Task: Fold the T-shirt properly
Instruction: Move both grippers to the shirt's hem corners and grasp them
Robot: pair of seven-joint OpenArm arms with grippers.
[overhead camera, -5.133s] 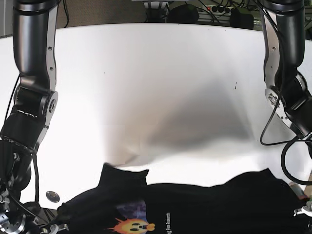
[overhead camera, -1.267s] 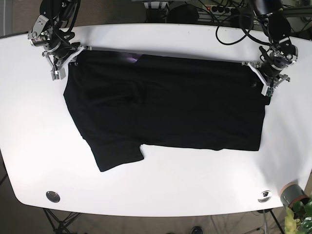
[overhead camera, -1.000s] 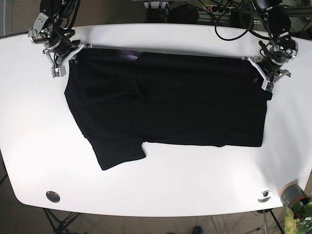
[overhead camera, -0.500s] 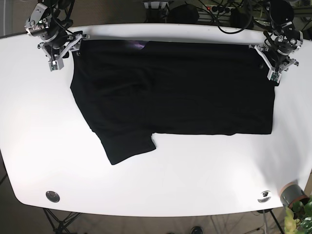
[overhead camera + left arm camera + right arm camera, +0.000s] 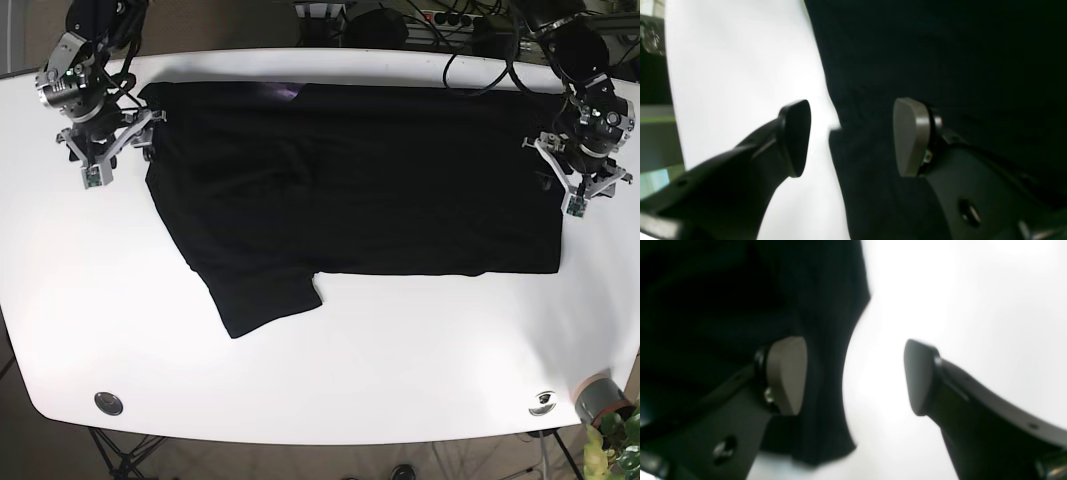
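No writing or brand mark can be read anywhere; only a small purplish patch shows at the far edge of the black T-shirt (image 5: pixel 350 180). The T-shirt lies spread flat across the far half of the white counter (image 5: pixel 320 360), print hidden, one sleeve (image 5: pixel 265 300) jutting toward the near side. The left tool (image 5: pixel 851 136) stands with its fingers parted, straddling the shirt's edge, one finger over bare counter and one over cloth. The right tool (image 5: pixel 855 376) is likewise spread apart over the opposite edge, gripping nothing.
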